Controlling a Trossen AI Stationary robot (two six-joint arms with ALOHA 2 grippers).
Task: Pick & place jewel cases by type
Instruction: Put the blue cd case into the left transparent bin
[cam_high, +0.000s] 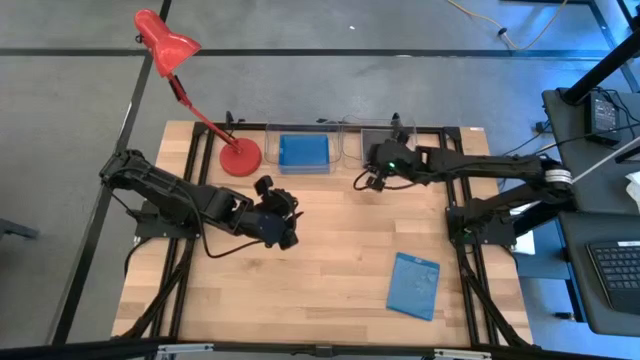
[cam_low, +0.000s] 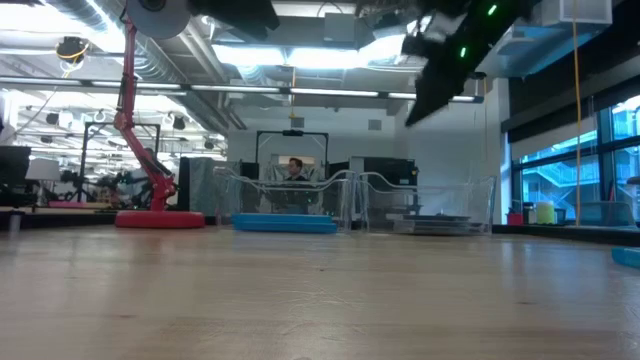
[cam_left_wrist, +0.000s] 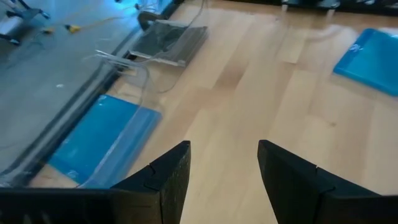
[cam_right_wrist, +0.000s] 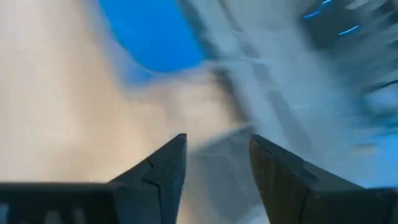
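**Two claws empty, cases in trays and on the worktop**

The right claw hangs spread and empty above the worktop, just in front of the clear trays at the far edge. The left claw is also spread and empty, near the middle. One blue case lies in the left tray, a grey case in the right tray. Another blue case lies flat near the front right. A red lamp stands beside the trays.

The right wrist view is smeared by blur, with only a blue patch readable. In the low view the blue case is cut by the edge
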